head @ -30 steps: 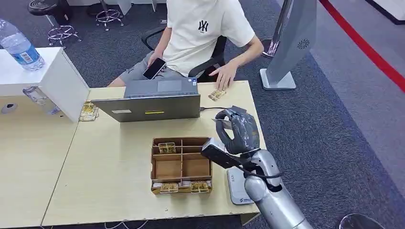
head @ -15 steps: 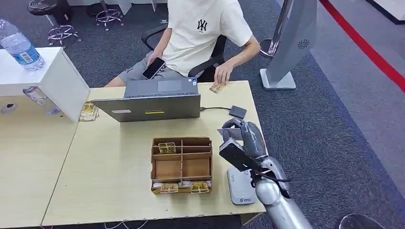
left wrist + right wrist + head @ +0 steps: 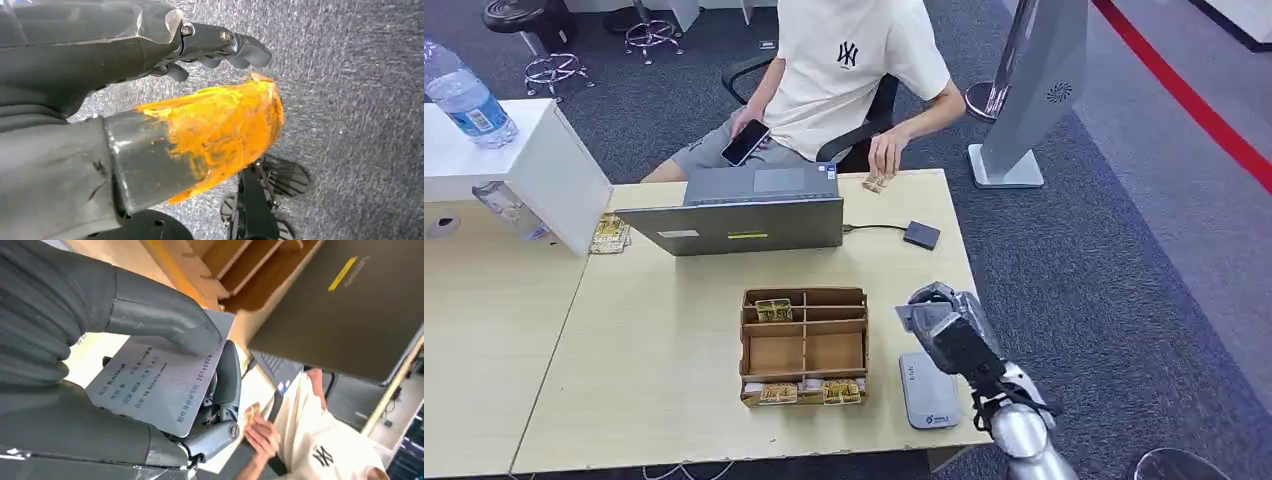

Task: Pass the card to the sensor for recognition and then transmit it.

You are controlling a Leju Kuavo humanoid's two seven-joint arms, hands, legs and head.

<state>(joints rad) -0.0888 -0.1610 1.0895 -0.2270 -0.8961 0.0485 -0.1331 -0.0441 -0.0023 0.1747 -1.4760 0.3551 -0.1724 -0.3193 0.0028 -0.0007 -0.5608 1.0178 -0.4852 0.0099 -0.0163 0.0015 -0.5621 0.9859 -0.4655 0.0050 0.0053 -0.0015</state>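
— Where the head view looks down, what does the right robot hand [image 3: 941, 322] hold?
— A pale grey printed card [image 3: 911, 317], above the light wooden tabletop [image 3: 674, 330], just beyond the flat grey card sensor [image 3: 928, 391], right of the brown divided cardboard tray [image 3: 804, 346].
— And the right wrist view?
— Thumb [image 3: 165, 320] presses the card [image 3: 159, 380] against dark fingers [image 3: 226, 375].
— The left wrist view?
— The left robot hand [image 3: 220, 75] hangs over grey carpet [image 3: 360, 100], fingers extended, holding nothing.

"BLACKPINK", "2016", "YG Entertainment", "20160808" on the card [image 3: 160, 385]; "NY" on a person's shirt [image 3: 848, 53].
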